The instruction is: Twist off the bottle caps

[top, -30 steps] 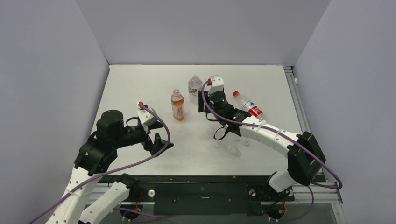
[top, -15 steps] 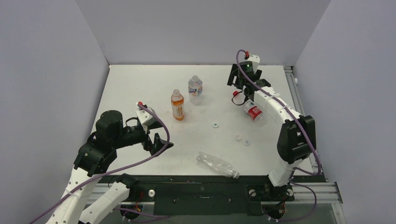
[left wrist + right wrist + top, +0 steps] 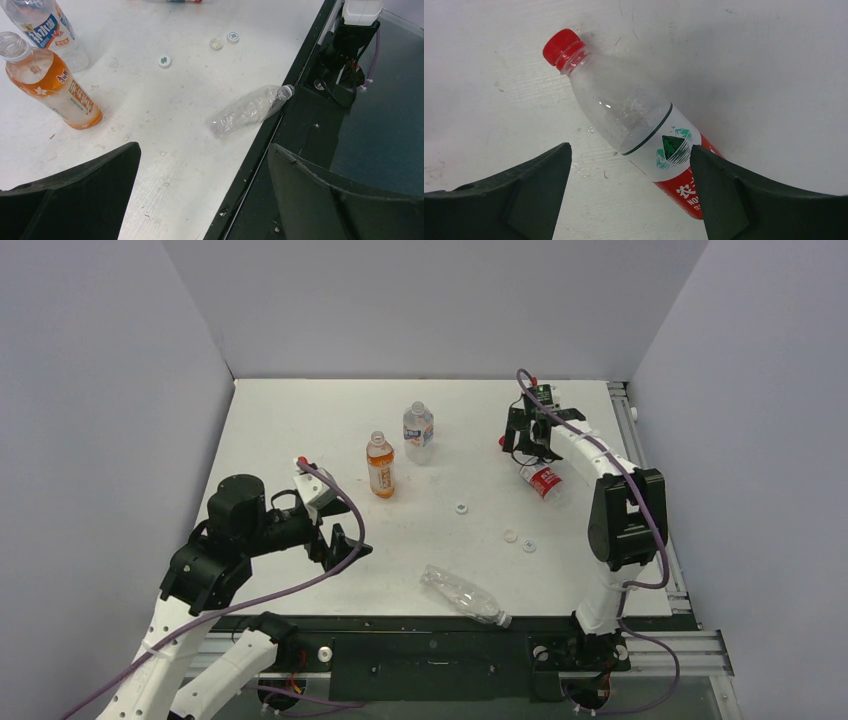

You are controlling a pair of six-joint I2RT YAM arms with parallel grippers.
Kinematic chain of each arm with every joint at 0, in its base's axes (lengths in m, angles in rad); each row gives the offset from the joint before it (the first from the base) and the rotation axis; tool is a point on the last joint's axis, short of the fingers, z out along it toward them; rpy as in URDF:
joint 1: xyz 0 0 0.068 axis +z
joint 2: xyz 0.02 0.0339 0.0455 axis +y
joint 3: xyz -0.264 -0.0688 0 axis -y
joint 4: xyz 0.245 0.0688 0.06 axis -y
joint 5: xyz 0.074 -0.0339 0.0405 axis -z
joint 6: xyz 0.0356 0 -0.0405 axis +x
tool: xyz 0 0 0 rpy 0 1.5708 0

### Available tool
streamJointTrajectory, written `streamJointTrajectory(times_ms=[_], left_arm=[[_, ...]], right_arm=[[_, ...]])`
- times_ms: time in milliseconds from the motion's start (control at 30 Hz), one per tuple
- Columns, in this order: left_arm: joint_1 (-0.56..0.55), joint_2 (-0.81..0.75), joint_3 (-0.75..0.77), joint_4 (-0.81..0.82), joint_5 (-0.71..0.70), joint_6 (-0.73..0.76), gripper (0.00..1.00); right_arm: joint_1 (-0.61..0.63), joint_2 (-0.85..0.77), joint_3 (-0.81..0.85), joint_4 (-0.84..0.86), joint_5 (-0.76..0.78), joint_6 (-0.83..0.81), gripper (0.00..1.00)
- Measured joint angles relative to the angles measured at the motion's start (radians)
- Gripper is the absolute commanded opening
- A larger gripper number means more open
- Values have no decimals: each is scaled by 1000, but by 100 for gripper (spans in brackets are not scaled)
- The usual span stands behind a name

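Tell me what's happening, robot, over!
Left pincer open, empty. Right pincer open above the lying bottle. Red cap on; three white caps off, loose on table. Nothing blocks the red cap.

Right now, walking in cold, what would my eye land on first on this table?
Probably the bright red cap, screwed onto a clear bottle lying on its side at the far right, with the right gripper hovering open just above it. Next, the orange drink bottle standing uncapped mid-table, and three small whitish caps lying loose on the white table, nearer the arms and to the right.
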Motion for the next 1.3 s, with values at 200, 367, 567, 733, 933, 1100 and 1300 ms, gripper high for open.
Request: streamJointTrajectory(times_ms=[200,367,567,733,933,1100,1300], left_arm=[[0,8,0,0,1,0,97],[0,13,0,0,1,0,97],[0,26,0,12,10,-9,97],[0,44,-1,82,31,-66,96],[0,59,-19,237,43,-193,97],[0,100,-19,357,49,-315,97],[0,140,-19,457,57,-455,96]], right_arm=[[-4,86,8,-39,-2,-30,84],[-4,164,34,-71,-6,-40,83],[-4,191,38,-77,-19,-31,59],[-2,134,10,-41,-32,14,54],[72,-155,-93,16,-24,75,56],[338,-436,-125,116,37,139,56],[656,-629,-134,298,129,220,55]])
